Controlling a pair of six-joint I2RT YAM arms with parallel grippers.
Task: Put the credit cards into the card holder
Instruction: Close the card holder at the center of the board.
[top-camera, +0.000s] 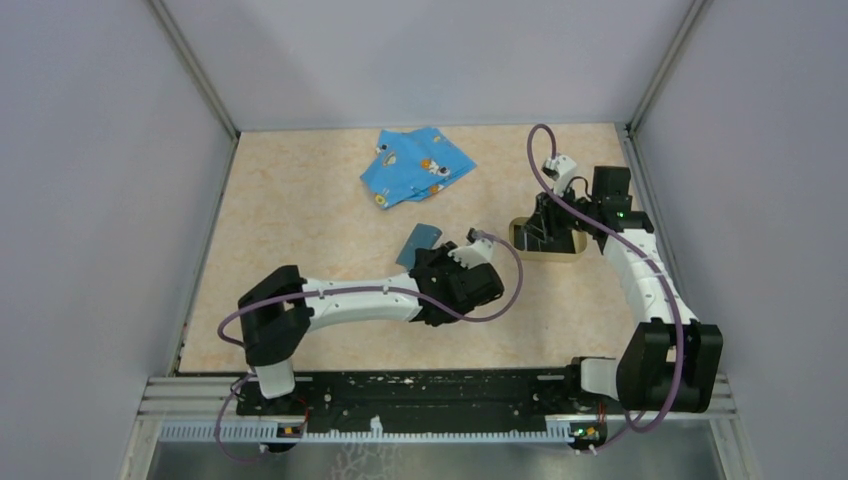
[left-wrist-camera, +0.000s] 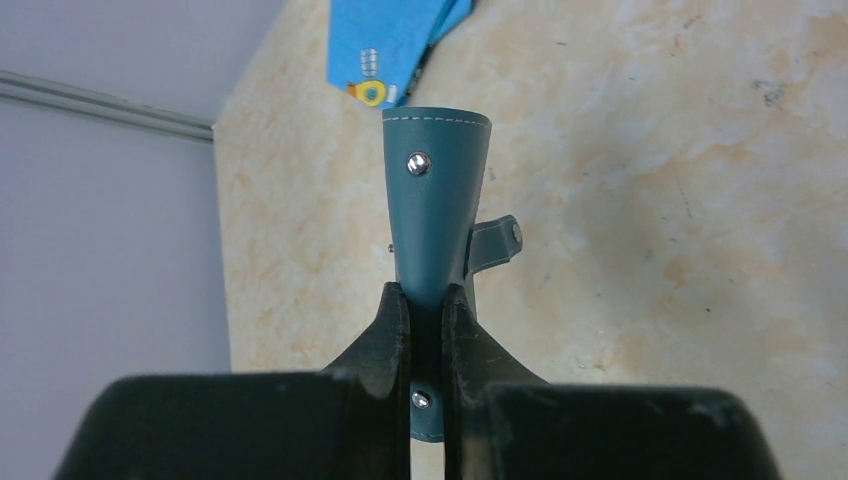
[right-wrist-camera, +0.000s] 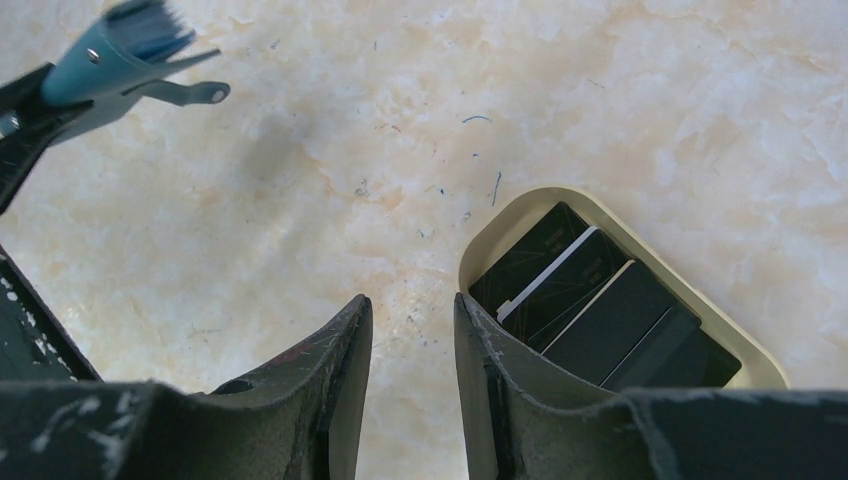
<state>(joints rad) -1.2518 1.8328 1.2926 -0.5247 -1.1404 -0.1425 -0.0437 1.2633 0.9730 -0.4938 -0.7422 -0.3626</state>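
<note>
The task is barely begun: no card has yet gone into the card holder (left-wrist-camera: 435, 210), and all the credit cards (right-wrist-camera: 600, 310) that can be seen lie overlapped in the tan tray (right-wrist-camera: 490, 230) at the right of the table (top-camera: 300, 220). The left gripper (left-wrist-camera: 428, 300) is clamped tight on the lower part of the teal holder, lifting it clear of the table near the centre with its snap strap sticking out to one side (the mouth of its pocket cannot be made out). The right gripper (right-wrist-camera: 412, 305) hangs at the tray's near-left rim, jaws parted by a narrow gap with only bare tabletop showing between them, gripping nothing. A blue cartoon-print cloth (top-camera: 415, 165) lies well apart at the far side. Every card is left to pick and insert.
</note>
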